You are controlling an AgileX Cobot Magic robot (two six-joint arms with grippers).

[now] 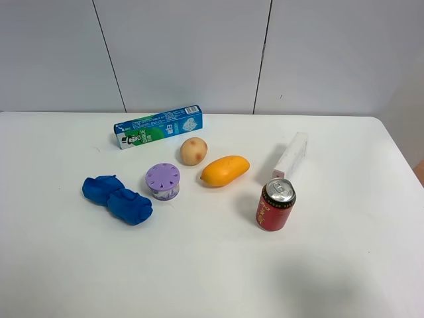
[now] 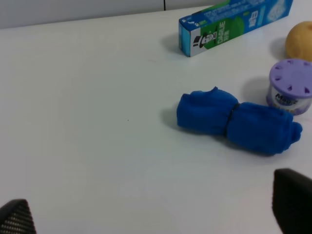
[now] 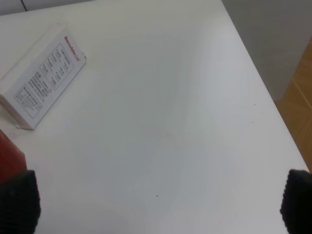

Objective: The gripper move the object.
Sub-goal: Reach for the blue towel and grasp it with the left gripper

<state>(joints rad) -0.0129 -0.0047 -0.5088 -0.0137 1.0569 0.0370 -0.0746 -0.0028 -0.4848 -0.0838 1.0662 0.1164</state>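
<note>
Starting with the white table (image 1: 212,285): the object (image 1: 118,200), that blue two-lobed bundle, lies on its left half, just beside the purple container (image 1: 163,180). The left gripper (image 2: 155,210) hangs short of it, fingers spread wide and empty; the right gripper (image 3: 157,201) is equally wide. Likely risks: soft lobes slipping from a shallow pinch, or a finger clipping that container.

White table (image 1: 199,278): toothpaste box (image 1: 158,126) at back; tan round fruit (image 1: 193,151) near it; mango (image 1: 225,170) beside fruit; purple round container (image 1: 163,181) left of mango; white carton (image 1: 291,155) right; red soda can (image 1: 275,205) just beside carton.
</note>
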